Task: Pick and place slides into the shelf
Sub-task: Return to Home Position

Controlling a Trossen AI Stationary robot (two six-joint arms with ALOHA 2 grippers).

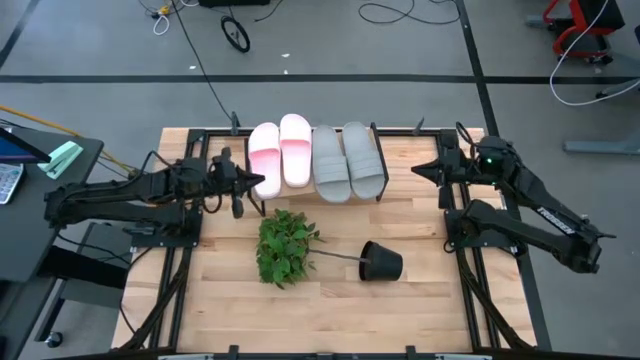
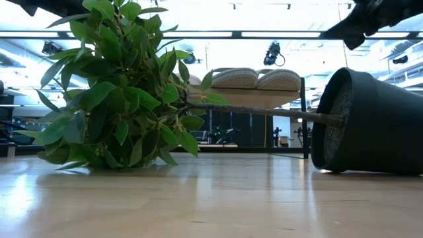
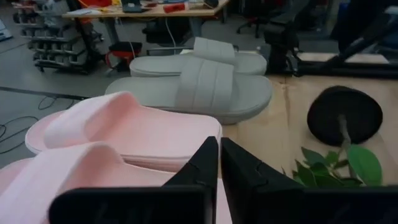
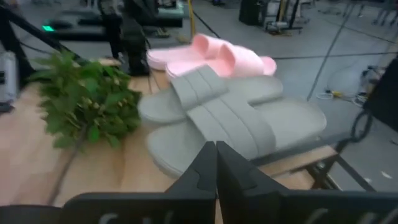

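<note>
Pink slides (image 1: 280,152), grey slides (image 1: 347,160) side by side on shelf (image 2: 277,99) — left gripper (image 1: 257,183) by pink, right gripper (image 1: 420,170) near grey, fingers of both together

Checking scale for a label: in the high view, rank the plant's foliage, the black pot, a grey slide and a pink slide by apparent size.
1. plant's foliage, largest.
2. grey slide and pink slide: they look alike, so tied.
3. black pot, smallest.

Pink slides (image 1: 295,150), grey slides (image 1: 332,165) — abreast on the shelf (image 2: 264,99).
</note>
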